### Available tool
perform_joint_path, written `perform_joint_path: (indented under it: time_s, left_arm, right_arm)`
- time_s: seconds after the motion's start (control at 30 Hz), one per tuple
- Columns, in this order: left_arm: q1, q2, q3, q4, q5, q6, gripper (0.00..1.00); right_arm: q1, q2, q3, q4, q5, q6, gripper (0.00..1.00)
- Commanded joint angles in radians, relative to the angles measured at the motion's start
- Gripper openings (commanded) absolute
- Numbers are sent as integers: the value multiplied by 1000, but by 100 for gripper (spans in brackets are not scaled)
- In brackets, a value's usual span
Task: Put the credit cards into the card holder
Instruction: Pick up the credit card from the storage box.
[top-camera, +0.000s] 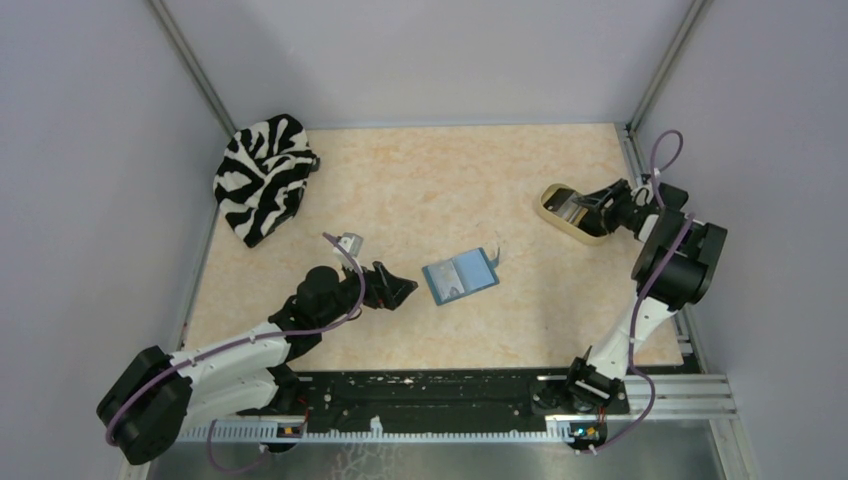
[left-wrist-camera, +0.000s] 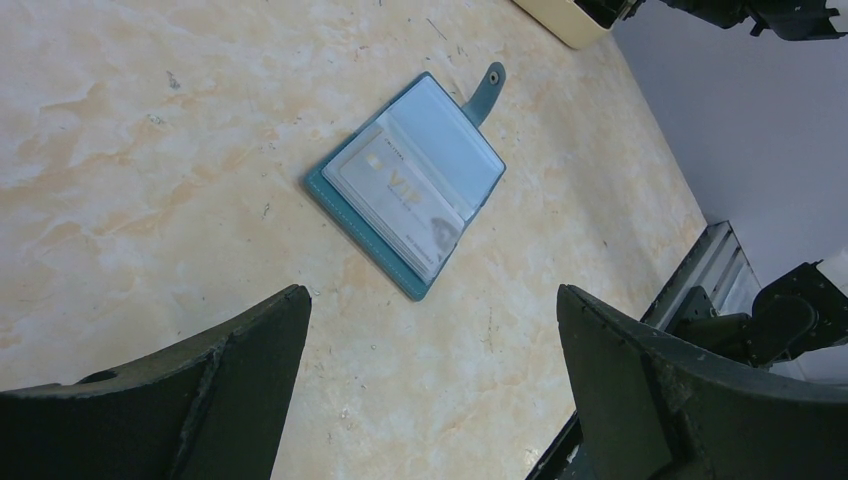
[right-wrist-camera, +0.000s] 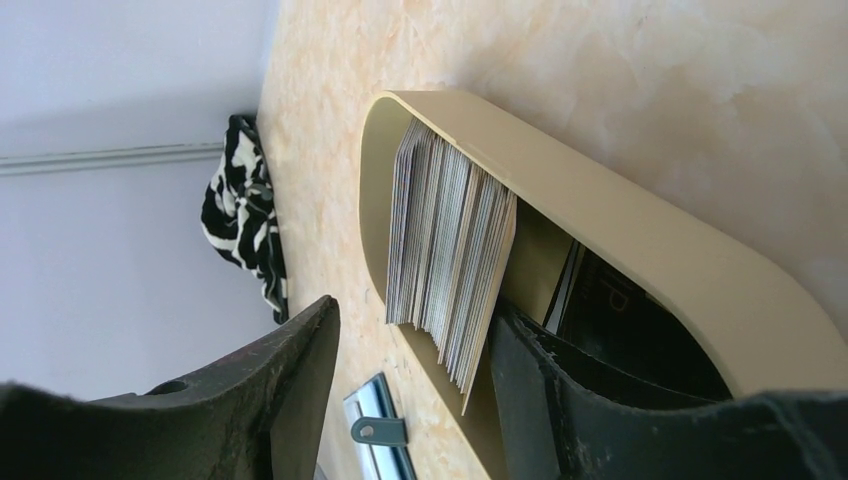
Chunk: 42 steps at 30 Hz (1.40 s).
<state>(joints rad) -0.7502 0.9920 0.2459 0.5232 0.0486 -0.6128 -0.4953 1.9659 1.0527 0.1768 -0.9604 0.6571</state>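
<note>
Though wide open, left gripper (left-wrist-camera: 430, 300) empty; right gripper (right-wrist-camera: 415, 312) astride credit cards (right-wrist-camera: 440, 245).

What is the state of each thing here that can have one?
Holder, open flat, tab unfastened, one card in a pocket.
Card stack, on edge in the tray.
Tray, holding the stack.
Cloth, crumpled.
Left fingers, open, empty.
Right fingers, open, one on either side of the stack, no grip yet.
</note>
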Motion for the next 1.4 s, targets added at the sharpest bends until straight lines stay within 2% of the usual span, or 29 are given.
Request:
perform_joint_path:
  time_s: [0.0, 0.33, 0.57, 1.0, 1.37]
  left_arm:
    - [3, -16, 6, 14, 3, -2, 98]
    - [3, -42, -10, 3, -5, -4, 98]
    - [3, -46, -11, 0, -8, -4, 98]
    - [3, -48, -11, 1, -7, -4, 98]
    - [3, -64, -8, -1, -3, -4, 98]
  right_arm:
    - [-24, -66, -2, 18, -28, -7, 55]
    - [-44, -75, 10, -68, 12, -71, 44]
    - [-58, -79, 15, -97, 16, -89, 41]
    - [-61, -73, 60, -268, 130, -198, 19]
    - [-74, -132, 104, -408, 197, -300, 0]
